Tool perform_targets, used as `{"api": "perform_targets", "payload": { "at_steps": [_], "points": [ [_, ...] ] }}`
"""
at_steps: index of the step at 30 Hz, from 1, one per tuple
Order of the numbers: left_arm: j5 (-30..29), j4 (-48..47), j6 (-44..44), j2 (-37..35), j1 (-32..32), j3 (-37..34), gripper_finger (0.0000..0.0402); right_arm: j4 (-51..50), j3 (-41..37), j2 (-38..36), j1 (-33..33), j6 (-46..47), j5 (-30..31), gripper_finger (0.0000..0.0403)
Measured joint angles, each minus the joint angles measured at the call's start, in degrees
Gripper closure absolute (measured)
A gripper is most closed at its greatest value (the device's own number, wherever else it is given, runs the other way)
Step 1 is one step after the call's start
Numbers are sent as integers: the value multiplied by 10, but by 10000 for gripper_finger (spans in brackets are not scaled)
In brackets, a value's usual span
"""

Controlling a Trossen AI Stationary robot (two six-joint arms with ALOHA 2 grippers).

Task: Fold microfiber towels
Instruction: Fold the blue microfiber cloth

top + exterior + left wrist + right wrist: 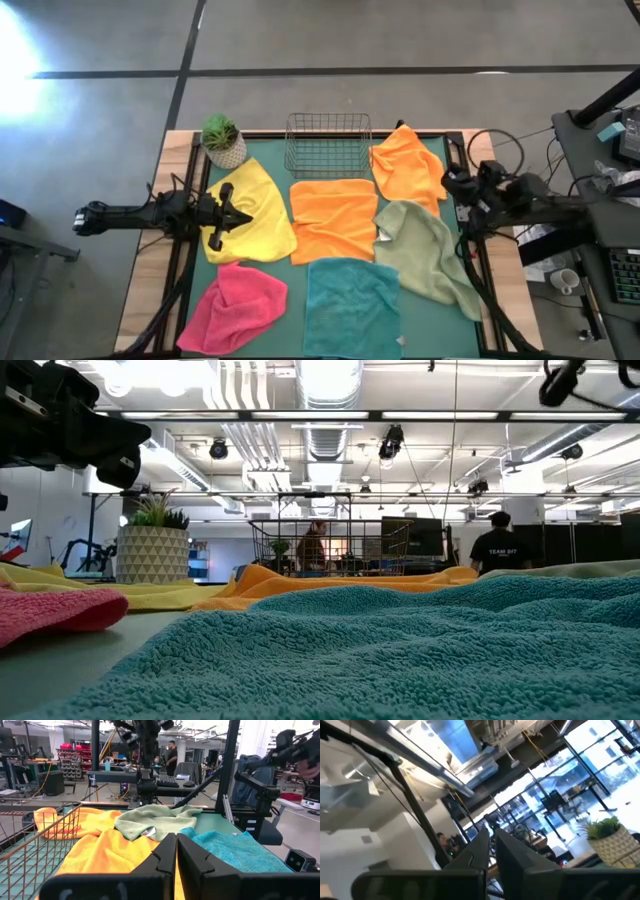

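Covering the green tabletop lie six towels: sage, teal, flat orange, yellow, pink, crumpled orange. Left claw closed, empty, over yellow; right claw closed, empty, at the right edge.

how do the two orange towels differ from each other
The orange towel in the middle lies spread nearly flat as a rough square; the orange towel at the back right is bunched and wrinkled. The middle one lies just in front of the wire basket; the other lies to the basket's right. Both are plain orange cloths and neither gripper holds them.
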Motion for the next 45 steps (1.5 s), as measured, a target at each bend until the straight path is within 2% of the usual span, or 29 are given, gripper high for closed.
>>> {"api": "perform_targets", "payload": {
  "at_steps": [9, 14, 20, 26, 35, 41, 45],
  "points": [
    [0, 0, 0, 0, 0, 0, 402, -319, 215, 190, 5, 0, -58, 380],
    [0, 0, 0, 0, 0, 0, 402, -407, 287, 265, 39, -2, -62, 380],
    [0, 0, 0, 0, 0, 0, 402, -431, 328, 337, 117, -2, -55, 380],
    [0, 10, -1, 0, 0, 0, 402, -433, 341, 409, 196, 5, 0, 381],
    [0, 88, -5, 0, 0, 0, 402, -439, 367, 488, 305, 101, 80, 381],
    [-33, 110, -64, 0, 0, 0, 402, -445, 381, 533, 356, 149, 123, 381],
    [-40, 110, -91, 3, 0, 0, 402, -446, 393, 561, 376, 165, 128, 381]
  ]
}}
